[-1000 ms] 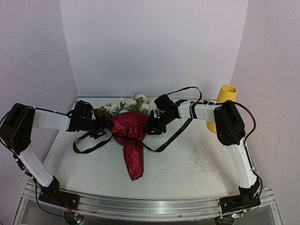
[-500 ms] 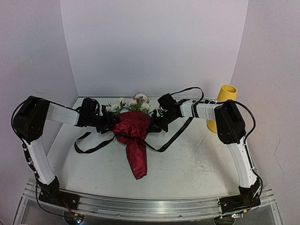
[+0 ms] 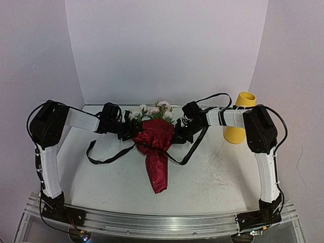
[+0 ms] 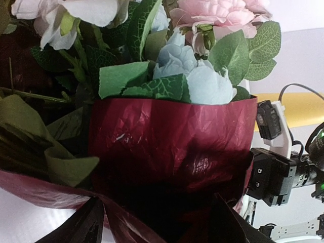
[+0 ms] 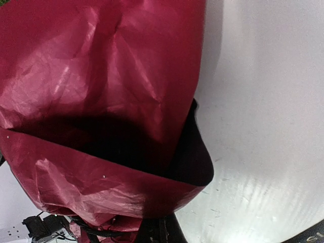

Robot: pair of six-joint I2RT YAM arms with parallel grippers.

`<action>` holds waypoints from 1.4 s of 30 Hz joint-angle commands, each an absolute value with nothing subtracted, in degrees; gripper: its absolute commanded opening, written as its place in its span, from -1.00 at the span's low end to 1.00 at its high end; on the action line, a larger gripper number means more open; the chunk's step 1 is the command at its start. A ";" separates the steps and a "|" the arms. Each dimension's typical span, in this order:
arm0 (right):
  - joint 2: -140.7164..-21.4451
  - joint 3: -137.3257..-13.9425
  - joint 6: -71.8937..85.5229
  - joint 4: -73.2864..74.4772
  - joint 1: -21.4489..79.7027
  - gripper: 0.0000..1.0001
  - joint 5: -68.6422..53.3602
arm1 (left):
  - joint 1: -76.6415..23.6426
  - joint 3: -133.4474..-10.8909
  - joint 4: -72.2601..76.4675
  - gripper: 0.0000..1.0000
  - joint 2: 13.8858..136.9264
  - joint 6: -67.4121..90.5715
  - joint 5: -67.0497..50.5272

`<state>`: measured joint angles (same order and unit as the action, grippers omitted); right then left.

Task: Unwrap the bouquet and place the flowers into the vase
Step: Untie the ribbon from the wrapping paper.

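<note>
1. At table centre, your bouquet (image 3: 157, 152) lay lengthwise, flowers (image 3: 154, 111) toward the back wall.
2. Left gripper (image 3: 132, 131): jaws apart astride it; right gripper (image 3: 178, 135): clamped on it.
3. Only the left wrist showed you blue blooms (image 4: 195, 71).

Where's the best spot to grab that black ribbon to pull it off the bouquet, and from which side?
Take the loose ribbon tail lying on the table left of the bouquet, coming straight down from above. It's a thin flat strip, free of the wrap, so a pinch across its width should hold; near the tie it's pressed into the wrap.
</note>
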<state>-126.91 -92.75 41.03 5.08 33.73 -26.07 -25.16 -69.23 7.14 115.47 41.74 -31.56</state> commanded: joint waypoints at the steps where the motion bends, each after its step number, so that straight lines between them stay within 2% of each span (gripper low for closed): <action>1: -120.56 -88.78 38.49 7.62 32.81 -1.00 -23.56 | -28.60 -74.88 9.23 0.45 118.82 40.86 -33.32; 3: -118.45 -86.44 38.17 7.55 32.20 -0.76 -23.00 | -29.62 -76.02 9.23 0.46 119.61 41.36 -32.92; 4: -117.39 -85.38 37.86 7.52 31.97 -0.52 -22.56 | -29.85 -76.18 9.23 0.49 119.58 41.64 -32.21; 6: -115.06 -83.72 36.83 7.56 31.84 -0.24 -21.05 | -30.05 -75.85 9.23 0.64 118.90 41.92 -30.79; 8: -113.22 -82.50 35.63 7.56 31.82 -0.16 -20.16 | -30.06 -75.00 8.95 0.74 117.15 41.92 -28.85; 12: -110.86 -80.45 34.10 7.46 32.01 -0.18 -19.98 | -30.08 -71.97 7.78 0.80 113.11 40.39 -27.20; 17: -109.44 -78.94 31.26 7.22 34.06 -0.36 -20.10 | -30.06 -67.51 4.53 0.83 106.31 38.12 -25.94; 23: -110.09 -80.02 29.39 6.92 38.80 -0.39 -20.38 | -31.25 -65.23 -5.31 0.79 99.27 32.50 -24.01; 30: -112.56 -83.05 25.91 6.20 40.24 -0.49 -22.11 | -36.70 -63.93 -8.01 0.50 94.93 29.11 -23.61; 42: -110.70 -82.38 20.11 6.42 40.26 -0.53 -21.37 | -45.72 -73.14 -9.17 0.04 104.86 28.99 -20.56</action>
<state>-111.77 -81.82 23.13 4.89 40.36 -21.28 -44.18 -67.93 -8.60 101.74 29.85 -22.75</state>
